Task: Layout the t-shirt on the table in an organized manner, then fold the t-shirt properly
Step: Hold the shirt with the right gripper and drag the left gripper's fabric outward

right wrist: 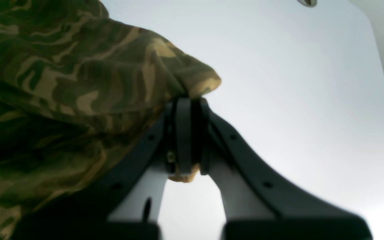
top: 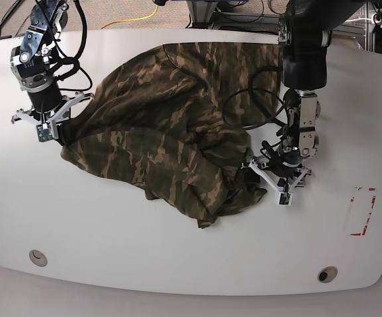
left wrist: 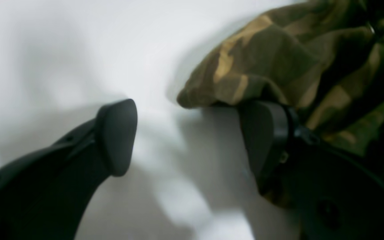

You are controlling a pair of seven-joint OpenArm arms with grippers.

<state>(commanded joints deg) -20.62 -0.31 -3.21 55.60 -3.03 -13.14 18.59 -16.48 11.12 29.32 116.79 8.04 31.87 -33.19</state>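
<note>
The camouflage t-shirt [top: 164, 125] lies bunched and creased across the middle of the white table [top: 112, 231]. My right gripper [top: 51, 135] is at the shirt's left edge in the base view. In the right wrist view this gripper [right wrist: 188, 110] is shut on a fold of the t-shirt [right wrist: 62, 83], with a bit of cloth showing below the pads. My left gripper [top: 275, 181] sits at the shirt's right edge. Its wrist view shows it [left wrist: 192, 133] open, with only bare table between the fingers. The t-shirt [left wrist: 278, 56] drapes against the outside of its right finger [left wrist: 265, 140].
A black cable [top: 250, 105] from the left arm loops over the shirt's upper right part. A red-outlined tape rectangle [top: 361, 211] is at the table's right. Round grommet holes sit near the front edge [top: 38, 257] [top: 326, 273]. One of them shows in the right wrist view.
</note>
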